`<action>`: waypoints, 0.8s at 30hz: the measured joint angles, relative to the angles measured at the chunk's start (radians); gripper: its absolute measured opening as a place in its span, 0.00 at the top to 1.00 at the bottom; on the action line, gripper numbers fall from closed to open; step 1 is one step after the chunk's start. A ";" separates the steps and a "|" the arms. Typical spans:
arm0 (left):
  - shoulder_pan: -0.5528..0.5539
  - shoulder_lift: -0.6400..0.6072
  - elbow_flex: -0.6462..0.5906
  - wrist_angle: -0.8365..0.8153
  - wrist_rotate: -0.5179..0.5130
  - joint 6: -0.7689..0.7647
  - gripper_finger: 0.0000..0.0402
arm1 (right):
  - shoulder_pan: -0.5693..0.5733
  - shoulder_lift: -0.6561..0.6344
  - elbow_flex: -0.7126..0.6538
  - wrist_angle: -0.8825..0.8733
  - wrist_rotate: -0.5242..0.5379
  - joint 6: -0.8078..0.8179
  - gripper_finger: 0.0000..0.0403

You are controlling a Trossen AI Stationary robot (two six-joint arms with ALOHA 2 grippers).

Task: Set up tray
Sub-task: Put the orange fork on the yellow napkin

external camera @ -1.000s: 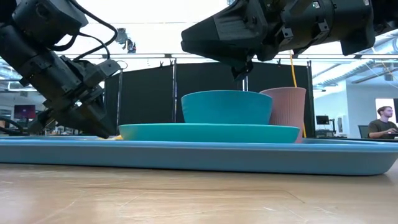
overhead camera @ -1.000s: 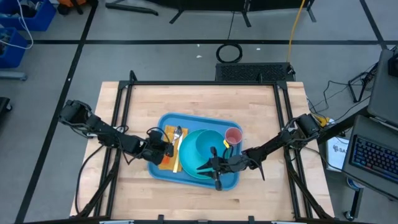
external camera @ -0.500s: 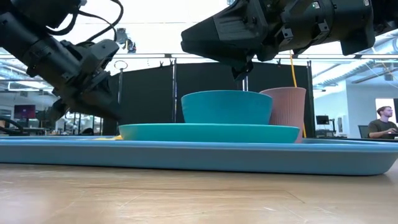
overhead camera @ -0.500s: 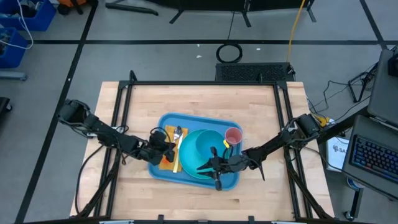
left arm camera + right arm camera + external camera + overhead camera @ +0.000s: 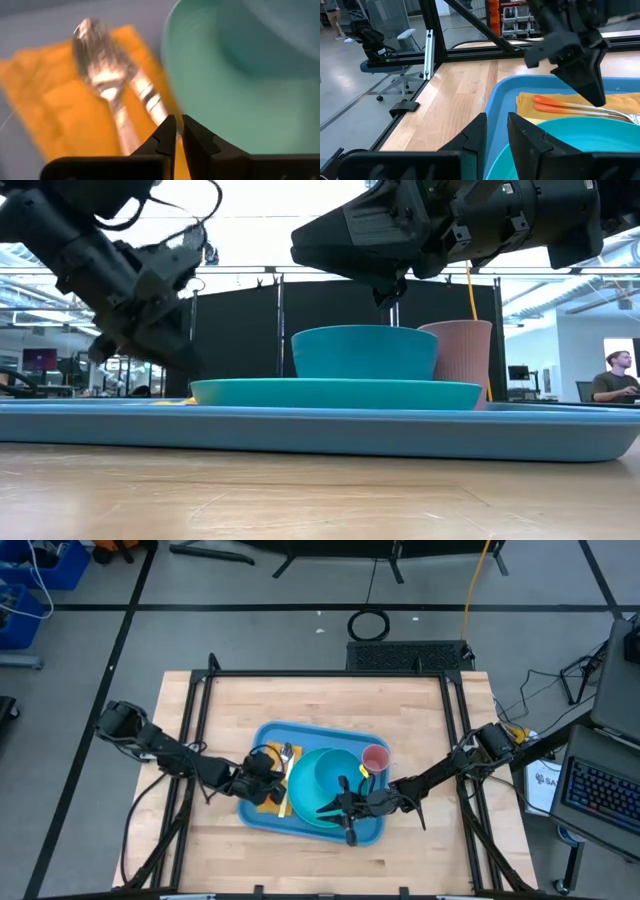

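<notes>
The tray (image 5: 268, 812) lies near the middle of the table (image 5: 320, 700), slightly toward the near edge. From overhead it carries a plate (image 5: 325, 808), a bowl (image 5: 330, 775), a pink cup (image 5: 375, 757) at its far right, and an orange napkin (image 5: 272, 775) at its left with cutlery (image 5: 285, 755) on it.

The left gripper (image 5: 268, 768) hangs over the napkin. Its wrist view alone shows its fingers (image 5: 162, 135) nearly pressed together with a thin gap, holding nothing, above a spoon (image 5: 102, 82).

The right gripper (image 5: 335, 808) sits over the plate's near side. Its wrist view shows its fingers (image 5: 475, 130) slightly apart and empty, and an orange-handled utensil (image 5: 560, 102).

The table-level view shows the bowl (image 5: 365, 352) standing on the plate (image 5: 335, 392), and a person (image 5: 615, 377) in the room behind.
</notes>
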 joint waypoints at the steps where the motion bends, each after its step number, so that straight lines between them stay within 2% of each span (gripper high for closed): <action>1: 0.010 0.000 -0.003 -0.019 0.021 -0.021 0.94 | 0.000 0.000 0.000 0.000 0.000 0.000 0.83; 5: 0.027 0.000 -0.005 -0.053 0.053 -0.033 0.99 | 0.000 0.000 0.000 -0.001 0.000 0.000 0.83; 10: 0.038 0.002 -0.005 -0.038 0.073 -0.022 0.97 | 0.000 0.000 0.000 -0.001 0.000 0.000 0.83; 24: 0.070 0.062 -0.005 -0.037 0.128 -0.025 0.99 | 0.000 0.025 0.000 0.022 0.000 0.011 0.83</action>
